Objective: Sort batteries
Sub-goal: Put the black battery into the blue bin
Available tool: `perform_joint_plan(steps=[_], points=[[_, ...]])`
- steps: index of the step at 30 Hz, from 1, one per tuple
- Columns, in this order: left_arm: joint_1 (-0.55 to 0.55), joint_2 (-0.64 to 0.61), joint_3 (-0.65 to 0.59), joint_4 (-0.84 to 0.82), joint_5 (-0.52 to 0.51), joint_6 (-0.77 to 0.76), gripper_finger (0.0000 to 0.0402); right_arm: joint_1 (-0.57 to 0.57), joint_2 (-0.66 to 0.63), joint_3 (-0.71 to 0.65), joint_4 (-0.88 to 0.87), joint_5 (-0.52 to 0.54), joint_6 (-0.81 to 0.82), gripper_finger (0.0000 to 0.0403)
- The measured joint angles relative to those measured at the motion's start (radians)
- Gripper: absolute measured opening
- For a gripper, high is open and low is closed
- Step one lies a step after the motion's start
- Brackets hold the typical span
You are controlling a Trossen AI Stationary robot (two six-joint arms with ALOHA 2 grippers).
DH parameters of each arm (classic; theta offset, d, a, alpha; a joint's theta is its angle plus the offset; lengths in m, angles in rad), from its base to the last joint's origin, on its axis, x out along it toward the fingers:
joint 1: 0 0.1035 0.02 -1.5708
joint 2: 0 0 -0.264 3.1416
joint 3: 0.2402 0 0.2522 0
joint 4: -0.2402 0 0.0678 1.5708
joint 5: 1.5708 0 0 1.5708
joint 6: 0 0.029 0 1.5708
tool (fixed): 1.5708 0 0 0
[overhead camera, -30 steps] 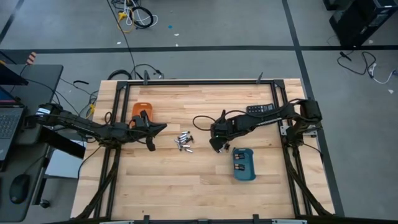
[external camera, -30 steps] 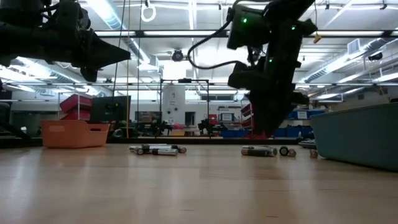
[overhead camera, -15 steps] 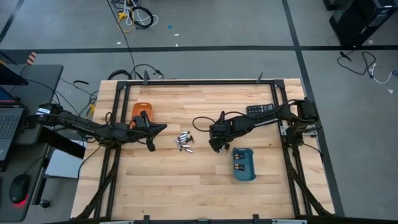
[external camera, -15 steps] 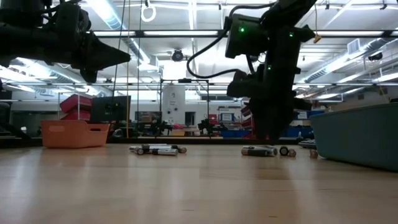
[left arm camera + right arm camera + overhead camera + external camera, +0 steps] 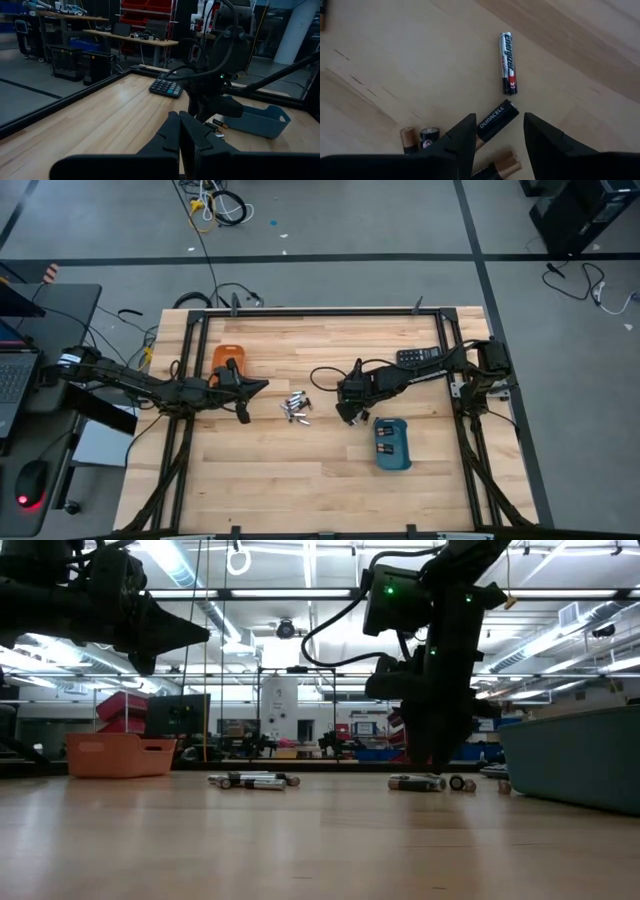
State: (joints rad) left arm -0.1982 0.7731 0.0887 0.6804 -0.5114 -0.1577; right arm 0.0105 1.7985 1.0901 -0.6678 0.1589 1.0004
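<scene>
Straddling a Duracell battery (image 5: pixel 492 120) (fingers spread), right gripper (image 5: pixel 496 145) hovers mid-table

The wooden bench (image 5: pixel 260 460) carries an orange tray (image 5: pixel 224 356), a blue tray (image 5: pixel 392 444), a calculator (image 5: pixel 418 356) and loose batteries (image 5: pixel 295 408) lying near its middle.

A pile of tiny silver batteries (image 5: pixel 295 408) lies mid-table, between the two dark arms, beside the right gripper (image 5: pixel 347 416).
</scene>
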Motion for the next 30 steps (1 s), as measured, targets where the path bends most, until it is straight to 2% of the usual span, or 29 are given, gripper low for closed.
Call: perform_joint_plan(steps=[11, 30], points=[[0.0, 0.0, 0.0, 0.0, 0.0, 0.0, 0.0, 0.0, 0.0, -0.049, 0.052, 0.0, 0.018, 0.0149], [0.0, 0.0, 0.0, 0.001, 0.0, 0.0, 0.0, -0.002, 0.022, -0.048, 0.076, 0.004, -0.005, 0.0146]])
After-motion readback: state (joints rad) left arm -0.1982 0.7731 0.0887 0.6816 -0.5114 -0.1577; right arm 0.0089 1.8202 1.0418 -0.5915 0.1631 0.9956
